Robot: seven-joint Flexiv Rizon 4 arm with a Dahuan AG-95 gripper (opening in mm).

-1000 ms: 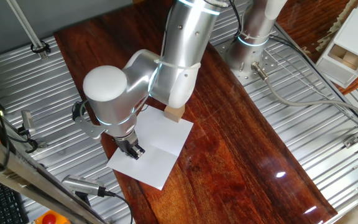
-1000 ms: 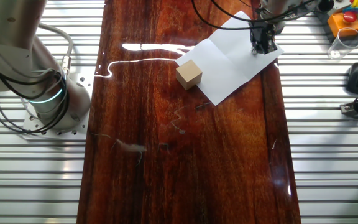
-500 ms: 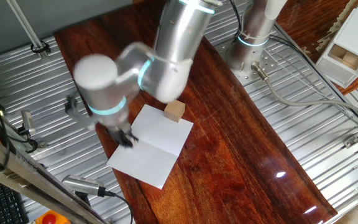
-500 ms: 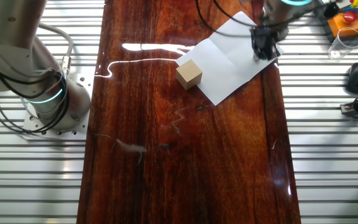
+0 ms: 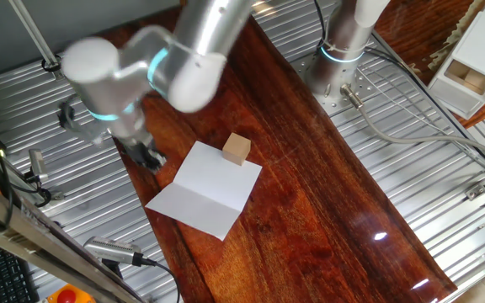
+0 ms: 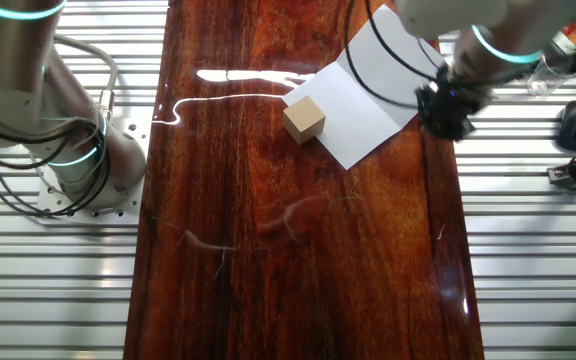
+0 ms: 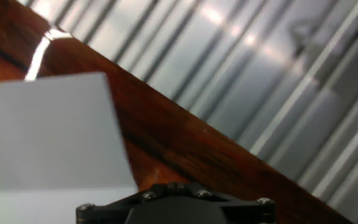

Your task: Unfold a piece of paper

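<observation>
The piece of paper (image 5: pixel 209 189) lies half open on the dark wooden table, with one crease across its middle. It also shows in the other fixed view (image 6: pixel 368 85) and fills the left of the hand view (image 7: pixel 48 137). A small tan wooden cube (image 5: pixel 237 149) rests at the paper's far corner (image 6: pixel 304 118). My gripper (image 5: pixel 148 157) hangs empty above the table's edge just beside the paper (image 6: pixel 446 110), blurred by motion. Its jaws are closed.
Ribbed metal surfaces (image 5: pixel 49 126) flank the wooden board on both sides. A second arm's base (image 5: pixel 339 59) stands at the far end (image 6: pixel 78 150). A white box (image 5: pixel 470 63) sits at the back right. A clear cup (image 6: pixel 553 65) and an orange button box (image 6: pixel 558 30) lie near the gripper.
My gripper has left the paper's near half and swung sideways off the sheet to the table's edge. The cube has stayed in place, but the paper's near half has risen.
</observation>
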